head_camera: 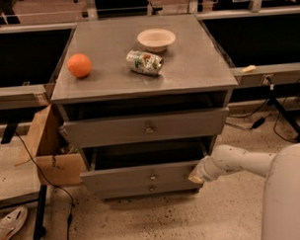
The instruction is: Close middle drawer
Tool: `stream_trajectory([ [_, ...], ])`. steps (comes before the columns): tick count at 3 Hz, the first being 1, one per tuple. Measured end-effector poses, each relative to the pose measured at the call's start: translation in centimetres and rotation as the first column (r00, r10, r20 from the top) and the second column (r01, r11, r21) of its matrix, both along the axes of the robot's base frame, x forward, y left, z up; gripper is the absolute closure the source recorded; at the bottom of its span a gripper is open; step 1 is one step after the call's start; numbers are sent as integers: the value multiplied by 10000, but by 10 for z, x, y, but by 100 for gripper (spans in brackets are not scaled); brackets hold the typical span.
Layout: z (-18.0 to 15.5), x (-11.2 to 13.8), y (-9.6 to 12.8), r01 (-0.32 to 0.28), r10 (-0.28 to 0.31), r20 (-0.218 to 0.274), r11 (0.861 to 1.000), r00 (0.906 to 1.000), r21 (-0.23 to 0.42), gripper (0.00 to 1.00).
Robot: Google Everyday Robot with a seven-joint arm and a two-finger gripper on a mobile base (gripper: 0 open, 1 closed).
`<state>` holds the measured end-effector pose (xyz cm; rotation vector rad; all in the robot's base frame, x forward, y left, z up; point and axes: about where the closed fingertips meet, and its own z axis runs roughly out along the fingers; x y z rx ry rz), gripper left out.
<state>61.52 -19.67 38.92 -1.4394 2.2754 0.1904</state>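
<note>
The grey cabinet [198, 76] has three tiers of drawers. The middle drawer [127, 176] stands pulled out, its dark inside open above its flat front and small round knob [153, 176]. My gripper [195, 177] is at the end of the white arm [240, 161] that reaches in from the right. It sits low against the right end of the middle drawer's front. The top drawer [116, 130] also sticks out a little. Only a strip of the lowest drawer [151, 189] shows under the middle one.
An orange [79, 65], a lying can [144, 62] and a white bowl [156, 39] rest on the cabinet top. A cardboard box [47, 150] stands to the left of the cabinet. A cable and a shoe [8, 228] lie on the floor nearby. My white body [288, 201] fills the lower right.
</note>
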Motion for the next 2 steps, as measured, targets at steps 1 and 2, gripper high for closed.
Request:
stream_trajectory([
  [1,2,2,1,67,-67,136,10000,9999,40,100],
  [2,3,4,3,112,-113,249,9999,9996,70,100],
])
